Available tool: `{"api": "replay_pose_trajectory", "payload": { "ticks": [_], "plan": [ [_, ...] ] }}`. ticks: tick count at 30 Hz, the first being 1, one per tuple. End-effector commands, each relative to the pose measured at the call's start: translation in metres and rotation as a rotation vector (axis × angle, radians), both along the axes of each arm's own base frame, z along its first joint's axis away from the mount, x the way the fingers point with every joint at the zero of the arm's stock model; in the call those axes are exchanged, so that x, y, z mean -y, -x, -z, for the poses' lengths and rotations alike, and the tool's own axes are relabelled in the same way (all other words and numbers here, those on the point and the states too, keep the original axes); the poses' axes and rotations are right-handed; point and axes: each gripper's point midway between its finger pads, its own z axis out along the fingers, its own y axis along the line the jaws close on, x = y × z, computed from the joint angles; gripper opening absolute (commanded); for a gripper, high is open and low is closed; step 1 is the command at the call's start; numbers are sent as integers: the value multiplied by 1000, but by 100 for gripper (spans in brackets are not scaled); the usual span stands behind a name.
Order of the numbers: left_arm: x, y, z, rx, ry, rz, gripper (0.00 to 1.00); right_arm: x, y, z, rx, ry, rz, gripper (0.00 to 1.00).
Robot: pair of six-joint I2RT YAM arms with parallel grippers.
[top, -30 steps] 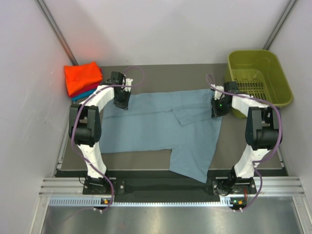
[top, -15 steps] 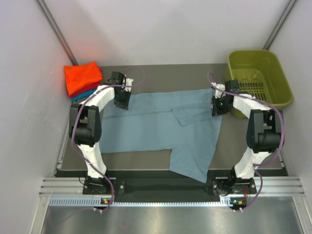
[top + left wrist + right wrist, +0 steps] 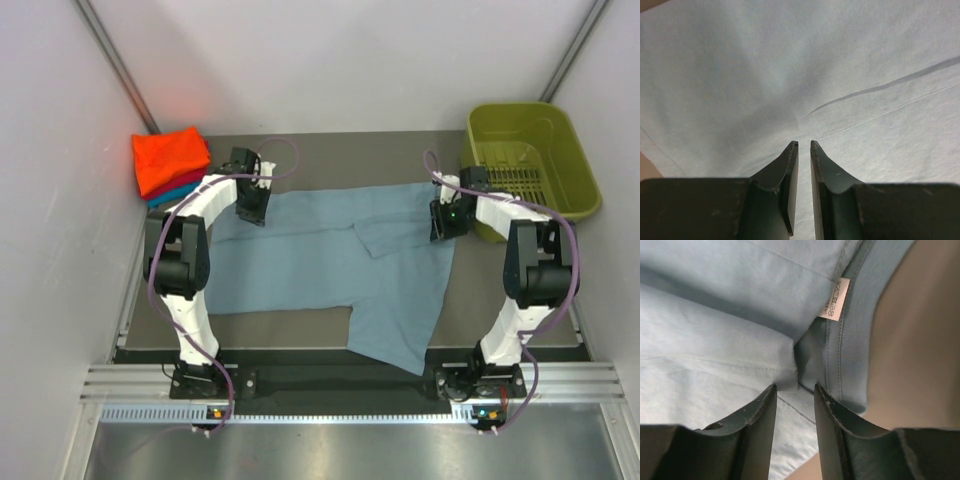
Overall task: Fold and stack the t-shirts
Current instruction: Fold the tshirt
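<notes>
Step in hand: the first fold of the grey-blue t-shirt (image 3: 320,260), which lies spread across the middle of the counter (image 3: 350,160), its lower right part reaching the counter's near edge. The left gripper (image 3: 250,208) sits on the shirt's upper left corner. In the left wrist view its jaws are almost together, with the cloth lying flat beneath the tips, so I judge it empty. The right gripper (image 3: 446,222) sits on the upper right corner. In the right wrist view its jaws stand apart and straddle a folded hem edge below the care label (image 3: 834,299); I judge it not yet closed. The next move calls for closing the right gripper on that hem and gripping the upper left corner with the left, then lifting both corners together and carrying them evenly toward the bottom of the frame. The folded stack (image 3: 170,162) of orange, red and teal shirts lies at the upper left, just beside the left arm. The basket (image 3: 520,108) stands at the upper right, close to the right arm's elbow. Neither lies in the fold path.
</notes>
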Motion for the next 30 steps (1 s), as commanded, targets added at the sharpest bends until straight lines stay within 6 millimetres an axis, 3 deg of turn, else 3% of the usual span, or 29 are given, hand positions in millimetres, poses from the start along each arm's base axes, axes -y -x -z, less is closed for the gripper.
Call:
{"api": "replay_pose_trajectory", "payload": {
  "ticks": [1,7,12,24,30],
  "plan": [
    [2,-5,-11,36,6,-6,21,5,-24,-10,60,10,-7,36],
    [0,-4,-12,38,-5,-9,21,4,-28,-6,59,9,-12,32],
    [0,-6,-12,40,-3,-8,21,-3,-24,-3,52,5,-31,19],
    [1,-6,-10,34,3,-10,21,-15,-22,2,39,4,-67,18],
    [1,-5,-10,37,-1,-10,21,-20,-23,-3,49,4,-82,1]
  ]
}}
